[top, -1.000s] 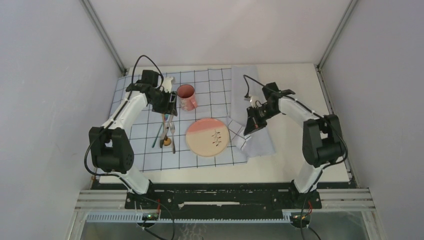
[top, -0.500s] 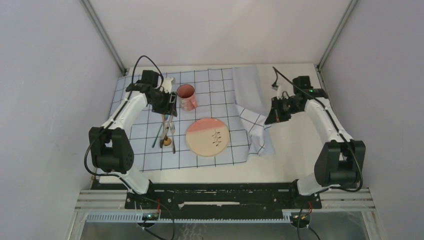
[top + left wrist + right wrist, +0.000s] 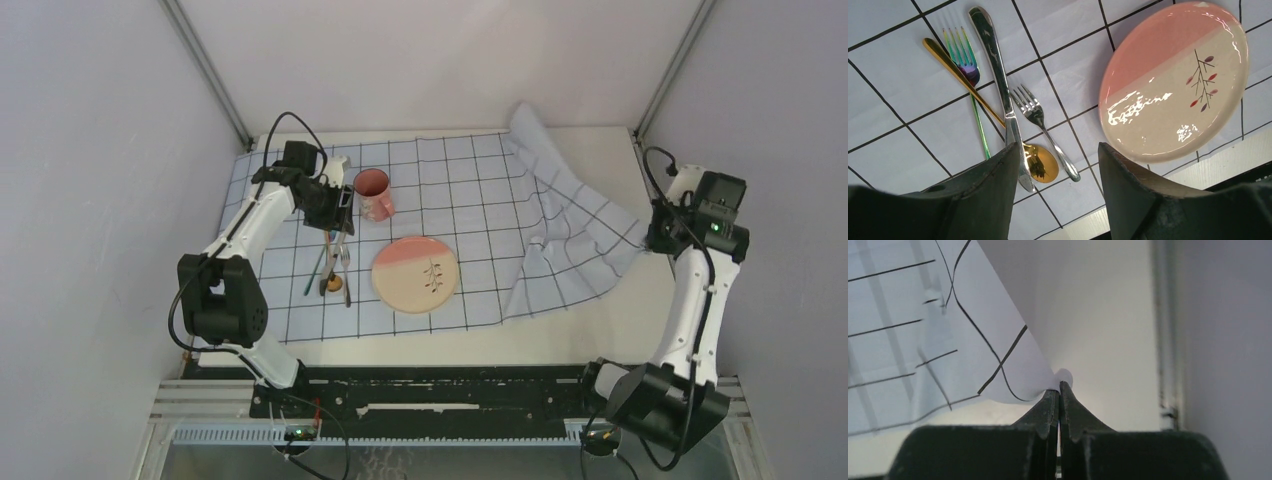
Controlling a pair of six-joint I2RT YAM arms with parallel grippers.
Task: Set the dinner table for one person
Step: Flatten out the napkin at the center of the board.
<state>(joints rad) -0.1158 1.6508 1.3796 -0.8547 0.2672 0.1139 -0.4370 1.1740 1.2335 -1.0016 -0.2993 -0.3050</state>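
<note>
Nearest the arm bases runs a bare strip of the desk [image 3: 560,335]: plain cream-white, smooth and flat. It fills the floor of the enclosure, with more bare surface showing on the right side and at the far-right corner. A pale-blue cloth [image 3: 470,190] with a black grid lies over most of its left and middle.

On the cloth, near the front, sits a pink-and-cream plate [image 3: 415,274] with a small twig pattern. Just left of it is a loose bunch of cutlery: a silver knife [image 3: 998,85], a silver fork [image 3: 1040,120], a gold spoon [image 3: 1040,165] and a rainbow-tinted fork [image 3: 968,70], overlapping one another.

The left tool [image 3: 338,228] hangs over that bunch with its fingers well apart. The left wrist view shows the spoon bowl and the fork handle in the gap.

Out right, the right tool [image 3: 1059,390] is pinched tight on the cloth's edge. It holds the edge up off the desk, so the fabric slopes and wrinkles towards the plate.

Further back, a pink mug [image 3: 373,193] stands upright beside the left tool. At the far side, the cloth's corner rises clear of the desk.
</note>
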